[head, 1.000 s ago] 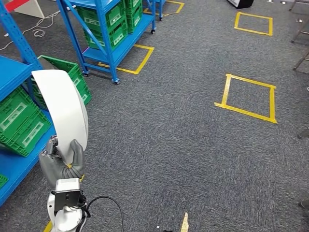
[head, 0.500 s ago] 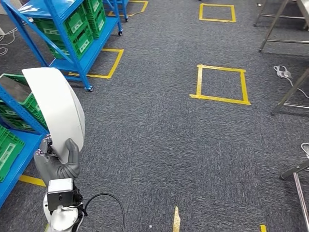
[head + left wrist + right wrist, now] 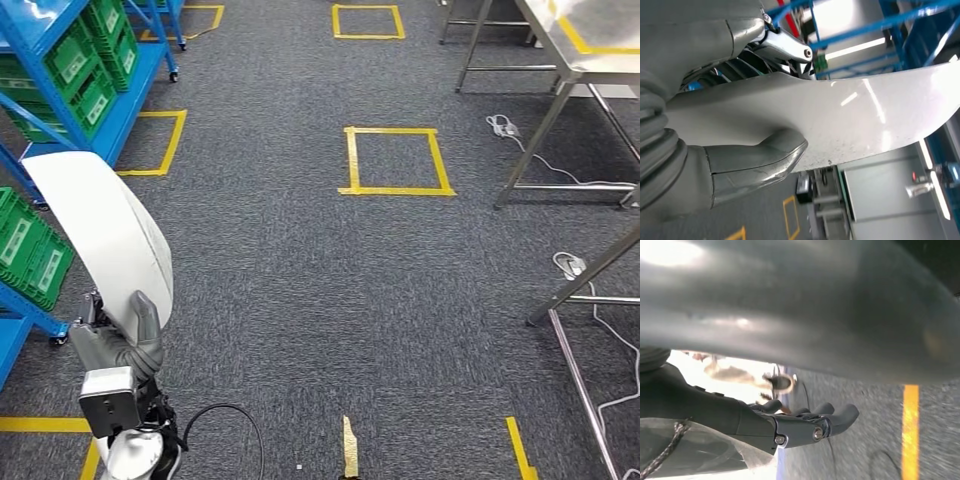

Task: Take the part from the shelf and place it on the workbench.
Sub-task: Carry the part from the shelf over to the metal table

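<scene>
Left hand [image 3: 117, 340] grips curved white plastic panel [image 3: 106, 235] over dark grey carpet [image 3: 302, 290]; steel workbench [image 3: 581, 40] far right of panel; right hand [image 3: 806, 422] fingers extended, empty

Dark grey carpet [image 3: 302, 300] covers the floor, marked with yellow tape squares: one [image 3: 395, 160] near the centre toward 12 o'clock, another [image 3: 367, 20] farther out at 12, a third [image 3: 155, 143] at 10 o'clock. Blue shelving [image 3: 72, 60] stacked with green crates [image 3: 90, 95] stands at 10 to 11 o'clock. Steel-legged tables [image 3: 573, 45] occupy 1 to 3 o'clock, with white cables [image 3: 573, 265] lying on the carpet beneath.
</scene>
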